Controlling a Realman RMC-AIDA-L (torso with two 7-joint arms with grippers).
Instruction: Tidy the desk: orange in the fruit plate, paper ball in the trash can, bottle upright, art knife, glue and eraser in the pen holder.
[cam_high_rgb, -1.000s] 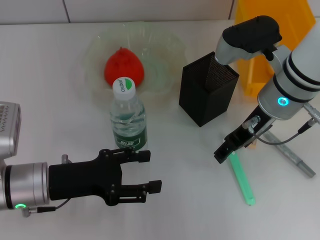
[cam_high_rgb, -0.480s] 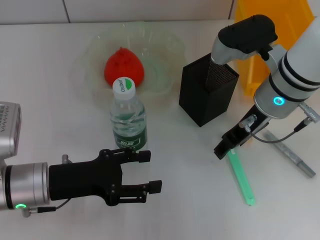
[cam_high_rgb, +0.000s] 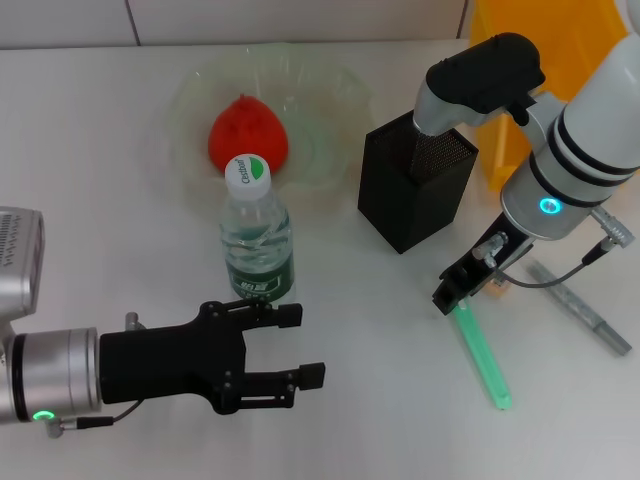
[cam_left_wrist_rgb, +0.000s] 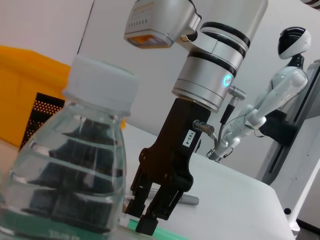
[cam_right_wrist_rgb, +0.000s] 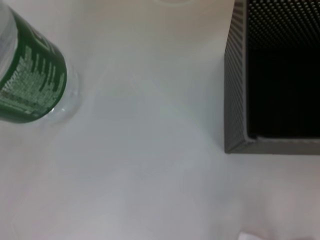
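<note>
The orange (cam_high_rgb: 248, 135) lies in the pale-green fruit plate (cam_high_rgb: 195, 90). The bottle (cam_high_rgb: 257, 238) stands upright in front of the plate, and it also shows in the left wrist view (cam_left_wrist_rgb: 65, 165) and the right wrist view (cam_right_wrist_rgb: 32, 80). The black mesh pen holder (cam_high_rgb: 415, 185) stands to its right. My left gripper (cam_high_rgb: 305, 345) is open and empty, just in front of the bottle. My right gripper (cam_high_rgb: 452, 295) hangs low over the far end of the green art knife (cam_high_rgb: 482, 350), also seen in the left wrist view (cam_left_wrist_rgb: 152, 215). The paper ball is out of view, and the eraser is partly in view beside my right gripper.
The yellow trash can (cam_high_rgb: 545, 60) stands at the back right, behind my right arm. A grey pen-shaped stick (cam_high_rgb: 580, 305) lies on the table right of the art knife. The pen holder's open top (cam_right_wrist_rgb: 280, 70) shows in the right wrist view.
My right arm has shifted slightly to the left, with its gripper staying over the end of the green art knife. The left arm has not moved.
</note>
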